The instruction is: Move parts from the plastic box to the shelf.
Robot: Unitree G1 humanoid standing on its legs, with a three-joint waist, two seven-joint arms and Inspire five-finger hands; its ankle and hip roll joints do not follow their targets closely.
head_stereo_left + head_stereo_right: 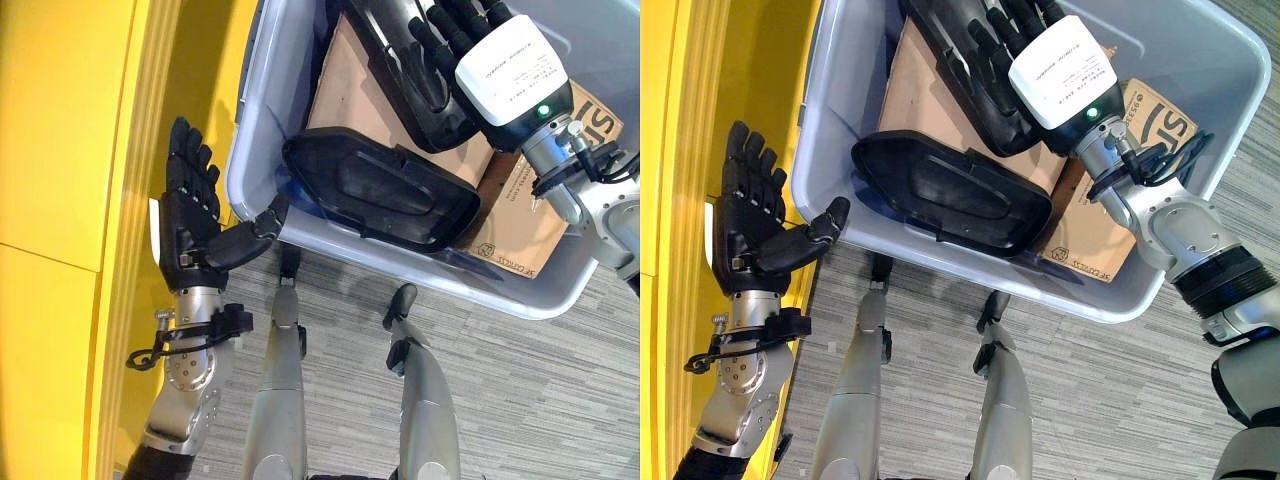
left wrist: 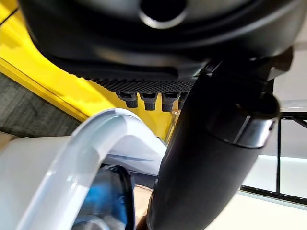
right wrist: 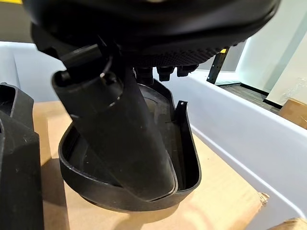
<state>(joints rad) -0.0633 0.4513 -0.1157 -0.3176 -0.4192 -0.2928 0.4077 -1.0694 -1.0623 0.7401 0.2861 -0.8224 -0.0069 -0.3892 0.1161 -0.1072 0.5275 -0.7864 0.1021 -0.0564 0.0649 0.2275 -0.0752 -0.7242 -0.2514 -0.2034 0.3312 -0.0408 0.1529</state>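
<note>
Two black parts in the plastic box [image 1: 840, 215]: one shell-shaped part [image 1: 950, 195] lies along the near wall, the other black part [image 3: 184, 158] sits further in, on the cardboard sheet [image 1: 925, 85] lining the bottom. A printed carton [image 1: 1110, 235] is wedged in the corner beside them.

Right hand [image 1: 1000, 35] is above the far part. I see its fingers [image 1: 430, 60] over the part's hollow side, and in the right wrist view the thumb [image 3: 124, 139] points down above the tray-like hollow. The fingers are not clamped on the part; whether they are resting in it, I cannot tell.

Left hand [image 1: 755, 225] is outside the box, palm facing sideways toward the box, fingers [image 1: 745, 160] straight and relaxed, gripping nothing. Its thumb [image 1: 820, 225] points at the box's outer wall, tip just beside it; contact unclear. Behind those fingers is the yellow shelf frame [image 1: 70, 200]. Left wrist view shows the box rim [image 2: 86, 153] just past the thumb, with the near part's edge under it.

Box sits over grey floor [image 1: 1090, 390].
</note>
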